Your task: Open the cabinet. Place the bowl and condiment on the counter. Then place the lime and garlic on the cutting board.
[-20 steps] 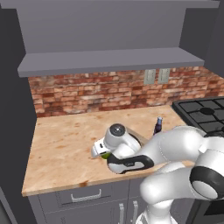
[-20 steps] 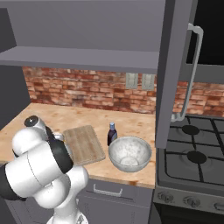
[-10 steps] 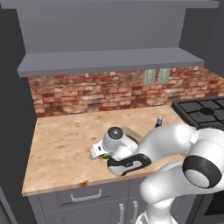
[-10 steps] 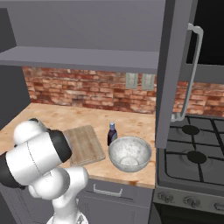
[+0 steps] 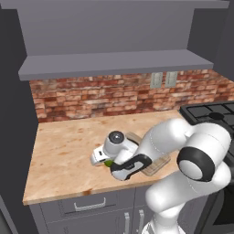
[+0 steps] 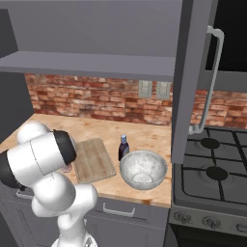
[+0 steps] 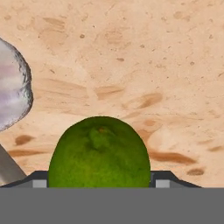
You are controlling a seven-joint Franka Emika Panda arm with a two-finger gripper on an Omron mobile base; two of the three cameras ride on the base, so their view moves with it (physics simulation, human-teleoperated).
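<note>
A green lime (image 7: 99,153) lies on the wooden counter (image 5: 68,155), just left of the cutting board (image 6: 94,159). My gripper (image 7: 100,181) is down over the lime, with a dark fingertip (image 7: 38,178) pressed against each of its sides. From the left base view the hand (image 5: 116,144) sits low on the counter with a sliver of lime (image 5: 109,162) under it. A pale purple-white garlic bulb (image 7: 12,94) lies close beside the lime. The metal bowl (image 6: 143,169) and the dark condiment bottle (image 6: 123,147) stand on the counter right of the board.
The open cabinet door (image 6: 190,72) hangs over the counter's right end beside the stove (image 6: 217,178). A brick backsplash (image 5: 100,98) and a grey shelf (image 5: 114,64) run along the back. The counter's front edge lies on the near side of the hand.
The arm has shifted a little, with the hand staying down at the lime. Bowl, bottle and board have not moved.
</note>
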